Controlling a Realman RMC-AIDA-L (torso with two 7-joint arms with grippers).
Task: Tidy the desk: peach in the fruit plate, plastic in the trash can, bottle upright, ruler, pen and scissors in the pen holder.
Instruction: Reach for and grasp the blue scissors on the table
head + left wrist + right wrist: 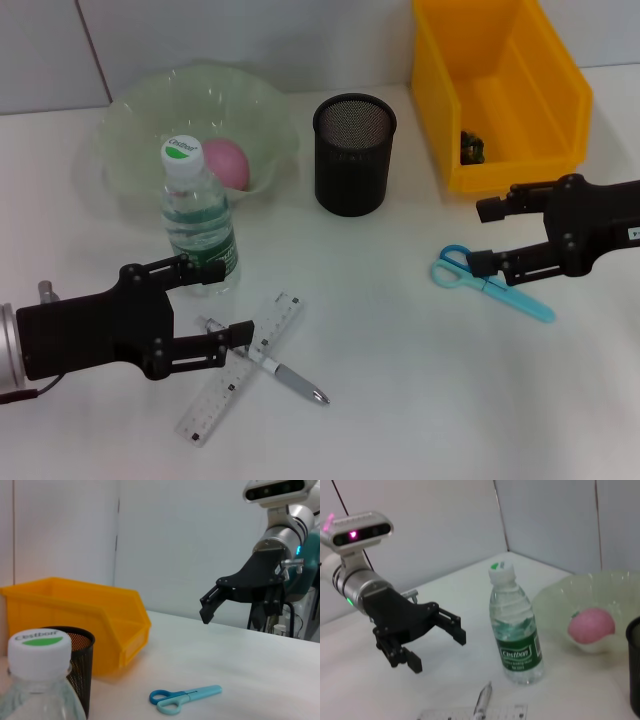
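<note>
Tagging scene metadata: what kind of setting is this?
Probably a lab test bench staged as a desk: a bare white table against plain wall panels, with a mesh pen holder, a yellow bin and scissors set out between the two arms.
</note>
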